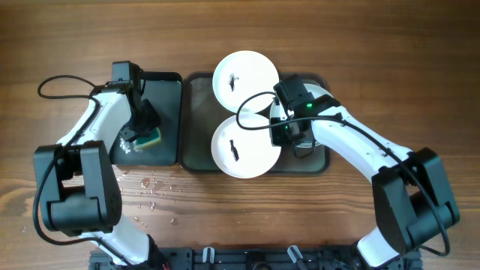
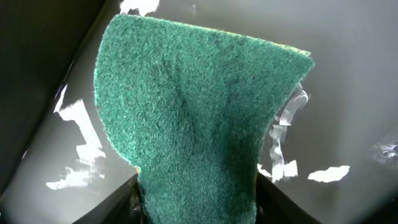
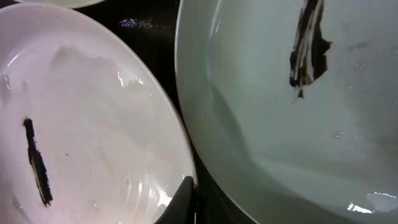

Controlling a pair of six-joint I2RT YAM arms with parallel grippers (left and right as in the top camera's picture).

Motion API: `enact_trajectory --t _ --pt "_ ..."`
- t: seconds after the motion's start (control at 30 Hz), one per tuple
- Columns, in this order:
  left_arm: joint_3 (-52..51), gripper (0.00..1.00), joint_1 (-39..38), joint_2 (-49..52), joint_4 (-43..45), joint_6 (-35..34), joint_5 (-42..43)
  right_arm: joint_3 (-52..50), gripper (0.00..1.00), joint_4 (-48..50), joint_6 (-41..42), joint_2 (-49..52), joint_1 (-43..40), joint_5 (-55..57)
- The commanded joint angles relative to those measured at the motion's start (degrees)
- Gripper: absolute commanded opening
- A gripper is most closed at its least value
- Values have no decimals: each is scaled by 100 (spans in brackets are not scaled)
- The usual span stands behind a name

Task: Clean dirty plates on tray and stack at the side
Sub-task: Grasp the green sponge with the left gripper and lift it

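Observation:
Three white plates lie on the grey-green tray (image 1: pixel 196 94). The back plate (image 1: pixel 244 73) and the front plate (image 1: pixel 241 146) each carry a dark smudge. The third plate (image 1: pixel 321 97) is mostly hidden under my right arm. My right gripper (image 1: pixel 288 136) is shut at the front plate's right rim. In the right wrist view its tips (image 3: pixel 191 186) pinch that plate's edge (image 3: pixel 93 124), beside another smudged plate (image 3: pixel 298 106). My left gripper (image 1: pixel 144 133) is over the black tray, half open around a green sponge (image 2: pixel 199 106), which bulges wide above the fingers (image 2: pixel 124 199).
The narrow black tray (image 1: pixel 169 90) lies left of the grey-green one, and its floor (image 2: pixel 348 93) shows wet glints. Water drops (image 1: pixel 154 187) dot the wooden table in front of it. The front plate overhangs the tray's near rim slightly.

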Motion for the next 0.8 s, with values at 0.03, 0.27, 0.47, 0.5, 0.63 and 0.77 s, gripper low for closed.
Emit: enact_trajectory --t 0.03,0.27,0.47,0.5,0.63,0.77 --pt "-37 58 -9 66 -85 -31 -120 -26 6 -9 79 -111 35 140" --pt "-306 56 -9 68 173 -33 -120 -26 6 -9 79 -111 35 140" --pt "-345 15 -9 26 396 37 -118 -26 6 -9 81 -111 35 140" --pt "-291 7 -9 0 382 144 -118 -26 5 -9 81 -111 35 140" --pt "26 4 -9 -332 2 787 -116 -26 6 -9 81 -111 35 140" --pt "55 4 -9 -990 -74 1250 -114 -26 6 -7 81 -111 35 142"
